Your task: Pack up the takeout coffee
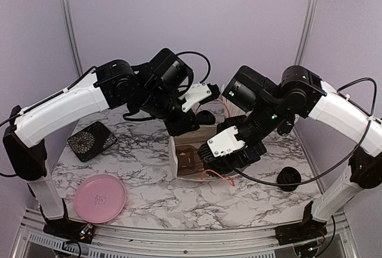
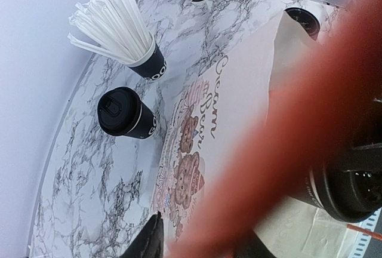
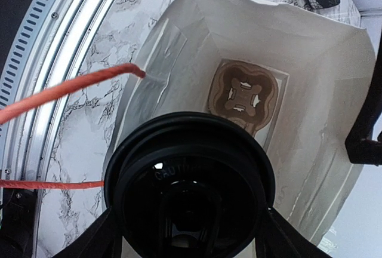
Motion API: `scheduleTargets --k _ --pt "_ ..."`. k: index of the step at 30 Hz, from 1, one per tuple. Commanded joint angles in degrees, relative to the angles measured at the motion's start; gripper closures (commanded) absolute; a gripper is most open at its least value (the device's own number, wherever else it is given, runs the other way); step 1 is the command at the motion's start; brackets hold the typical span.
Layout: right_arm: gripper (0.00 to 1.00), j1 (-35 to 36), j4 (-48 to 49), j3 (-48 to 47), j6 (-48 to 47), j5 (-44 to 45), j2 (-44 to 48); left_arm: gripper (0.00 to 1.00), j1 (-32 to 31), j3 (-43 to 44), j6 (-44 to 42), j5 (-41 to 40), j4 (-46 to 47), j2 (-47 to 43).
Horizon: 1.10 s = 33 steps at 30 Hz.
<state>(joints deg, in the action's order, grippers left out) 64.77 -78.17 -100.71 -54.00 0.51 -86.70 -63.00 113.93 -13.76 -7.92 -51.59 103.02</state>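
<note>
The right gripper [image 3: 188, 241] is closed on the takeout coffee [image 3: 188, 180], one finger [image 3: 98, 240] pressed against each side of the black cup just under its round lid. The wrist view looks straight down on that lid. The coffee hangs over the open mouth of the white paper bag [image 3: 179, 31], which stands in the middle of the marble table [image 1: 149, 174]. Whether the cup's base has passed below the bag's rim cannot be told. A brown cardboard cup carrier [image 3: 242, 97] lies flat on the bottom of the bag. It sits a little beyond the cup and not directly under it. One orange handle [image 3: 71, 91] of the bag stretches out to the side, beside the lid. The left gripper [image 1: 182, 128] is at the far rim of the bag, across from the coffee. Its wrist view shows only one dark finger [image 2: 149, 240] and a blurred orange strap across the lens, so it is unclear whether its fingers are spread or pinching anything. On the table behind the bag stand another lidded cup [image 2: 125, 113] and a cup of straws [image 2: 146, 64], both well away from the right gripper. A pink plate [image 1: 99, 197] sits near the left arm's base.
</note>
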Motion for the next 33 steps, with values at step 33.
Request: scheduleTargets --k 33 --pt "0.5 0.5 16.9 19.3 -0.7 14.3 12.4 0.47 22.3 -1.0 21.6 18.2 17.1 14.5"
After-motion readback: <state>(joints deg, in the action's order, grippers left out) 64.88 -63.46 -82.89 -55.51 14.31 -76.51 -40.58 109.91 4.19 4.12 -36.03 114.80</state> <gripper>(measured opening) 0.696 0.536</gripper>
